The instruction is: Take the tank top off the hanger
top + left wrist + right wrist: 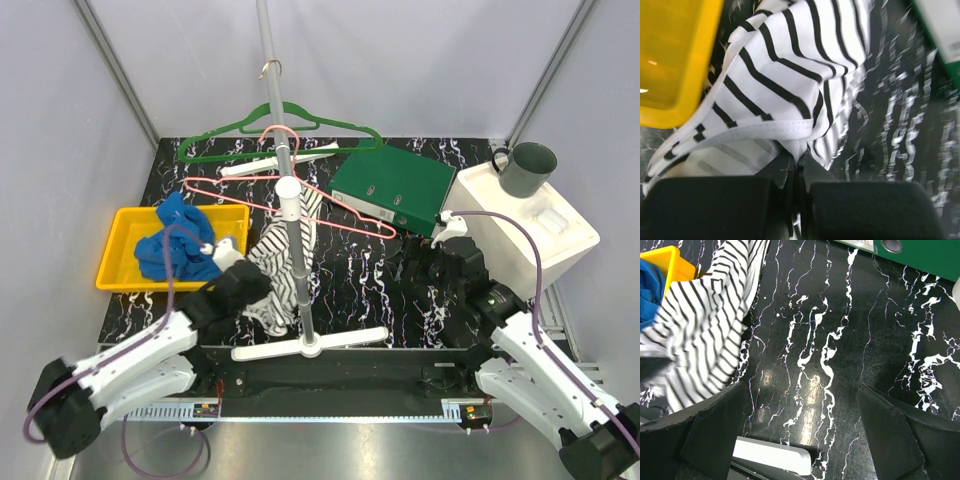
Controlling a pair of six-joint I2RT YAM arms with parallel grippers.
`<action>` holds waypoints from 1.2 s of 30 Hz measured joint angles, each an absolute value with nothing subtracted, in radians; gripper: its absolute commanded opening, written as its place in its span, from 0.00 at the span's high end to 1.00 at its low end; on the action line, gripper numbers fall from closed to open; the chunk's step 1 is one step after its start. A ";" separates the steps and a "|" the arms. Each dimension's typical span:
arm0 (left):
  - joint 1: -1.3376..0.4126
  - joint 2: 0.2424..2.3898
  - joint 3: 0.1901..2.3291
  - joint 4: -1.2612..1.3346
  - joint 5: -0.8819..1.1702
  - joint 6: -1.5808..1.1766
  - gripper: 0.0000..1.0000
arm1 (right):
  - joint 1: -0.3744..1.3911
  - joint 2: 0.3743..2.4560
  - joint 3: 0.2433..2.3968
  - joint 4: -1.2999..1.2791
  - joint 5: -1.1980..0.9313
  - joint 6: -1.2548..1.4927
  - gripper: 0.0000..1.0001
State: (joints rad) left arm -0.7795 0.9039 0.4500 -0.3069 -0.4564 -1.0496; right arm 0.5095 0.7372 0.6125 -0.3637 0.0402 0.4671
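Observation:
The black-and-white striped tank top [285,265] lies crumpled on the table beside the rack pole, below the pink wire hanger [300,195]; whether a strap still loops the hanger I cannot tell. It fills the left wrist view [780,75] and shows at the left of the right wrist view [700,335]. My left gripper [250,285] is shut on a fold of its hem [799,150]. My right gripper [425,262] is open and empty above the dark marbled table [815,375], well right of the top.
A yellow bin [120,265] holding blue cloth [180,245] sits at the left. A green hanger [290,125] hangs on the rack pole [290,190]; the rack's white foot [310,345] lies in front. A green binder [395,190], a white box [530,220] and a grey mug [525,168] stand at the right.

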 measured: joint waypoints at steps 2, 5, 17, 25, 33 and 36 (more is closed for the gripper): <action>-0.748 0.795 0.450 -0.350 -0.459 -1.032 1.00 | 0.509 0.744 0.612 -0.362 0.038 0.467 0.00; -0.708 0.657 0.460 -0.419 -0.476 -0.998 1.00 | 0.509 0.752 0.612 -0.361 0.035 0.467 0.00; -0.304 0.682 0.932 -0.658 -0.501 -0.698 1.00 | 0.509 0.802 0.619 -0.340 0.031 0.467 0.00; 0.035 0.859 1.250 -0.696 -0.316 -0.585 1.00 | 0.509 0.811 0.651 -0.329 0.013 0.466 0.00; 0.180 0.992 1.538 -0.730 -0.152 -0.572 1.00 | 0.509 0.805 0.651 -0.327 0.009 0.466 0.00; 0.197 1.031 1.582 -0.724 -0.112 -0.572 1.00 | 0.509 0.804 0.651 -0.327 0.008 0.464 0.00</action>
State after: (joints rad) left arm 0.1974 1.0306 1.5822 -0.7238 -0.1123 -0.5724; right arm 0.5095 0.8040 0.6510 -0.3271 0.0082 0.4644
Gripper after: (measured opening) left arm 0.017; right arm 0.994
